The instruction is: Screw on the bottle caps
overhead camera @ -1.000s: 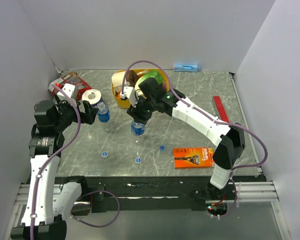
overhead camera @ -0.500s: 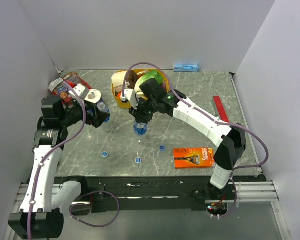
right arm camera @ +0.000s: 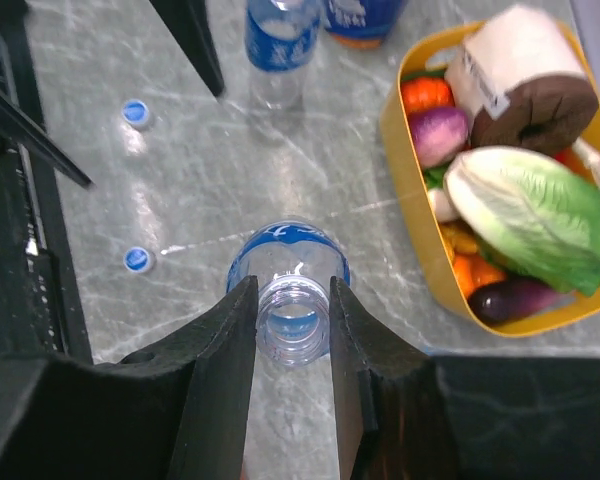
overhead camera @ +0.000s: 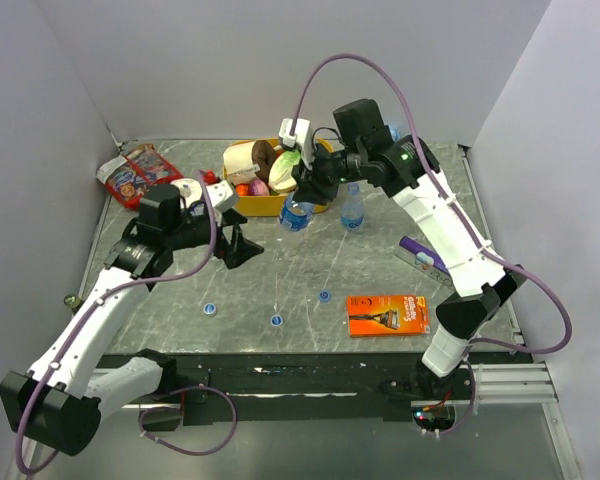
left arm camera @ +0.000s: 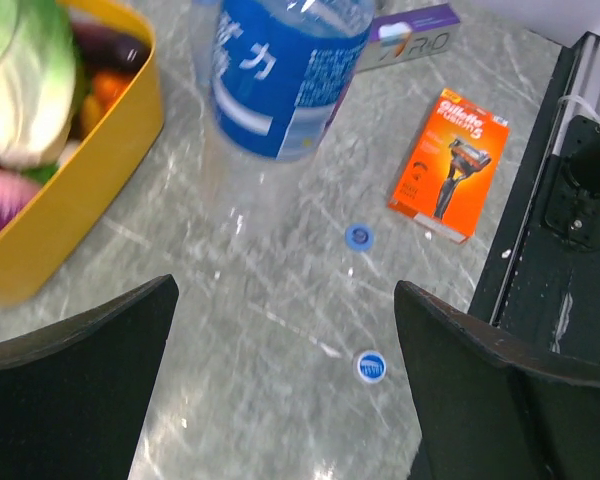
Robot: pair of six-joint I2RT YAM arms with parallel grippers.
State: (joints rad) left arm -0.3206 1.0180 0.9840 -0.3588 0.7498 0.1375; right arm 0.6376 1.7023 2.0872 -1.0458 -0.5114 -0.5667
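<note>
Clear plastic with a blue label: from above, one bottle [overhead camera: 296, 214] clamped in the right jaws just beside the yellow tray [overhead camera: 255, 207], a second bottle [overhead camera: 352, 210] standing free to its right. All three bottle caps [overhead camera: 276, 320] loose on the grey table [overhead camera: 380, 260], nearer the arm bases and well apart from both bottles, with an orange razor box [overhead camera: 385, 314] off to their right. Left jaws between tray and caps, spread wide, gripping nothing.

From the left wrist: same wide, empty left jaws, a blurred bottle [left arm camera: 280, 70] beyond them and two of the bottle caps [left arm camera: 358, 236] on the table below it.

From the right wrist: straight down an open, uncapped neck, the right jaws narrow and touching it on both sides. The base hangs clear of the table.

Likely step: steadying this bottle for capping. Best done by standing it upright and gripping below the thread so the thread is free. Then lower the left jaws over the nearest cap, pinch it by the rim, carry it level and seat it square before turning, to avoid cross-threading.
</note>
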